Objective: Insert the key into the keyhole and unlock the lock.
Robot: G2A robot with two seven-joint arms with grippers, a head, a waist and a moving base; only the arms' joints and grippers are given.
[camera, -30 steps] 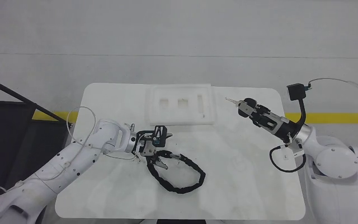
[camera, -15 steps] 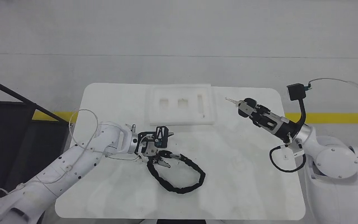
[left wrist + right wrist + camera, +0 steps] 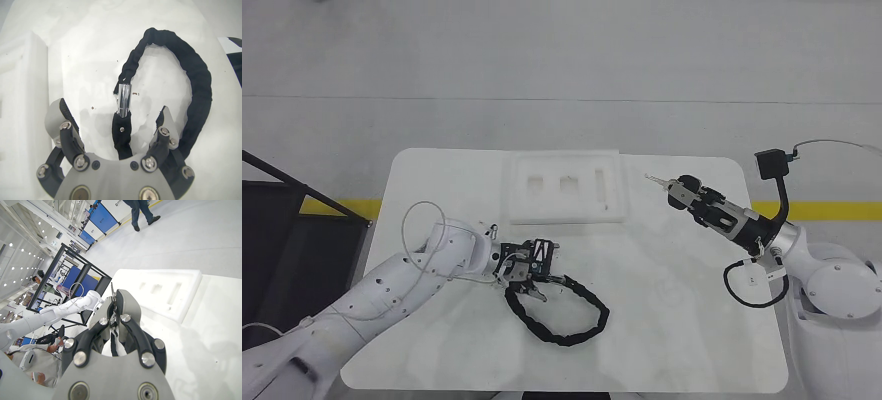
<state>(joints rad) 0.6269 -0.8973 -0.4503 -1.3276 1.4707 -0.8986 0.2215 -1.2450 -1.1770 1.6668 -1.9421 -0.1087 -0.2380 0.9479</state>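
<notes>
**Robotics lab, open hall**

One white table (image 3: pixel 692 330) on pale glossy floor (image 3: pixel 562 60); yellow floor line (image 3: pixel 832 210) showing at its left and right sides. Far off: blue partition panels (image 3: pixel 105 218), black metal frames (image 3: pixel 85 264), rows of ceiling spotlights (image 3: pixel 11 244).

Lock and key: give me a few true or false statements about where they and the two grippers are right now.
1. The left gripper is open, astride one end of the lock. True.
2. The right gripper is empty. False: it is shut on the key.
3. The key is in the keyhole. False: it is held up in the air, well apart from the lock.
4. The lock lies in a loop on the table. True.
5. The lock sits in the tray. False: it lies on the table, outside the tray.
</notes>
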